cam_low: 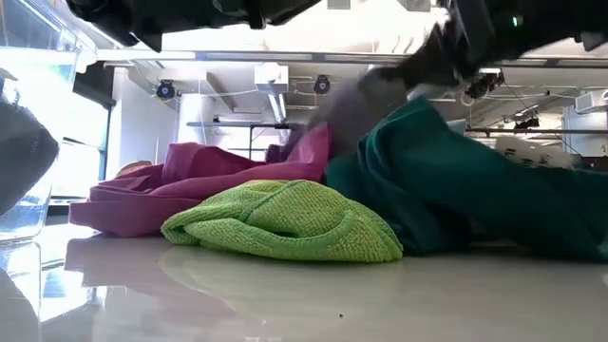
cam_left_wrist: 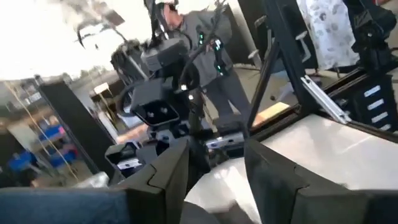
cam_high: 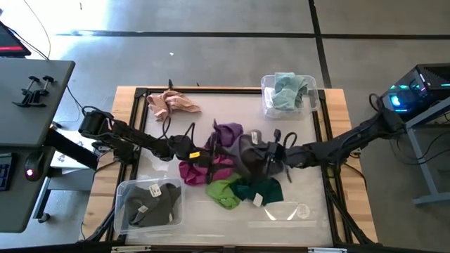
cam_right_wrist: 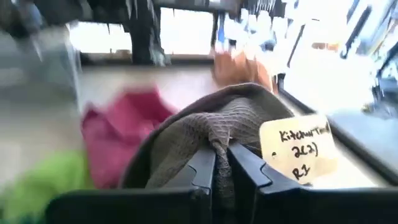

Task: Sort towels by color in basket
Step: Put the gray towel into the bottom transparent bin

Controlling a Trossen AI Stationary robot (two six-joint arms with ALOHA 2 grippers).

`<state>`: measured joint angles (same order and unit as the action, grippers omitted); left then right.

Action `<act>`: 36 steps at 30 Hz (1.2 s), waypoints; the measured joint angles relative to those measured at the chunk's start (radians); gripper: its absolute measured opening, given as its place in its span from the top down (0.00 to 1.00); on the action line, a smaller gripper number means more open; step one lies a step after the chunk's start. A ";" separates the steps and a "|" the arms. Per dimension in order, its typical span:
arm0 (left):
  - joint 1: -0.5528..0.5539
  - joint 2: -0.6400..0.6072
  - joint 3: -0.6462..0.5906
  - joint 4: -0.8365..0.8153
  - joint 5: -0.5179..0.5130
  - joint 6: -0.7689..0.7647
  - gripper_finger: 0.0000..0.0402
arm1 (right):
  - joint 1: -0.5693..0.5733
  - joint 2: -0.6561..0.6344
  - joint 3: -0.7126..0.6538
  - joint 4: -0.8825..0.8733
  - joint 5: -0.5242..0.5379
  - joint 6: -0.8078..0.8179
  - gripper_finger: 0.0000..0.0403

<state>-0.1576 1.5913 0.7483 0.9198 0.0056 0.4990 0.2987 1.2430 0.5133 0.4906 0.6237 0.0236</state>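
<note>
Grey waffle-weave cloth, the grey towel (cam_right_wrist: 205,134), is pinched in the right gripper (cam_right_wrist: 221,163), whose two fingers are closed to a narrow slit with a fold of the fabric between them. From the pinch the towel humps up and drapes away beyond the fingertips, and its white tag (cam_right_wrist: 300,150) hangs at about three o'clock of the fingers in the wrist picture.

Seen from above, the right gripper (cam_high: 271,156) sits over the middle of the table (cam_high: 309,211), with the grey towel bunched at its nine o'clock side, its long axis running roughly twelve to six. Around it lie the purple towel (cam_high: 228,132) at eleven o'clock, the magenta towel (cam_high: 197,171) at eight o'clock, the lime green towel (cam_high: 223,192) at seven and the dark green towel (cam_high: 261,190) at six.

The left gripper (cam_left_wrist: 214,163) hovers near the magenta towel with its fingers parted and nothing between them.

A clear bin (cam_high: 126,211) at the table's seven o'clock corner holds grey cloths; another bin (cam_high: 268,105) at one o'clock holds a pale teal towel (cam_high: 287,90). A peach towel (cam_high: 171,104) lies at eleven o'clock.
</note>
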 joint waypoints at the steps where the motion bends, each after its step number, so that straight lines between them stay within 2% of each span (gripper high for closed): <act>1: 0.003 0.000 0.000 0.004 0.001 0.013 0.62 | -0.006 0.000 0.000 0.046 -0.004 -0.018 0.95; 3: 0.008 0.000 0.000 0.001 0.003 0.046 0.58 | -0.026 0.000 0.000 0.112 -0.043 -0.046 0.95; 8: 0.015 0.000 0.000 -0.006 -0.003 0.139 0.46 | -0.108 0.012 0.001 0.198 -0.270 -0.050 0.97; 13: 0.025 0.000 0.000 -0.038 -0.071 0.220 0.34 | -0.175 0.036 0.001 0.232 -0.381 -0.036 0.96; 19: 0.060 0.041 0.000 -0.075 -0.138 0.343 0.29 | -0.230 0.080 0.001 0.285 -0.565 0.019 0.96; 23: 0.076 0.075 0.000 -0.051 -0.269 0.396 0.29 | -0.241 0.086 0.001 0.284 -0.581 0.048 0.96; 26: 0.081 0.087 0.000 -0.046 -0.295 0.409 0.29 | -0.241 0.086 0.001 0.282 -0.600 0.049 0.96; 29: 0.081 0.097 0.000 -0.044 -0.265 0.379 0.29 | -0.241 0.086 0.001 0.286 -0.636 0.048 0.96; 34: 0.090 0.105 0.000 -0.044 -0.138 0.284 0.29 | -0.247 0.086 0.001 0.302 -0.653 0.048 0.96; 36: 0.097 0.106 0.000 -0.049 -0.129 0.245 0.29 | -0.254 0.086 0.001 0.305 -0.673 0.048 0.96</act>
<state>-0.0610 1.6974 0.7483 0.8704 -0.1234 0.7436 0.0445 1.3293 0.5144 0.7959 -0.0489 0.0715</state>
